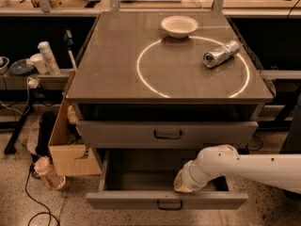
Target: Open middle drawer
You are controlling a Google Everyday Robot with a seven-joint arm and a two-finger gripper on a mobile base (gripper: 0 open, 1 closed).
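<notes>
The white, smooth-shelled robot arm [244, 166] came in from the right edge, low and nearly level. It bent at a rounded elbow-like joint and dipped down to the left into the open drawer. The gripper [183, 184] sat at the arm's tan-coloured end, inside the drawer cavity just behind the front panel and a little right of centre. Whether it was spread or closed could not be told, as the drawer front and the wrist hid its tip.

The middle drawer [141, 200] was pulled well out of the cabinet [117, 91], below a closed, taller-fronted drawer [122, 133] with a wider dark handle. It was wide and shallow, of dull grey metal, with a flat plain front and a small dark loop handle [169, 205] at its centre. Its floor and side walls showed the same matte grey.

The cabinet top was a smooth brown-grey slab marked with a thin white circle [193, 67]. A shallow white bowl [179, 26] stood on the circle's far edge. A crumpled silver can [221, 53] lay on its side inside the circle's right rim. An open cardboard box [66, 147] leaned against the cabinet's left side on a speckled terrazzo floor [56, 211], with a pinkish bottle [47, 172] lying just in front of it.
</notes>
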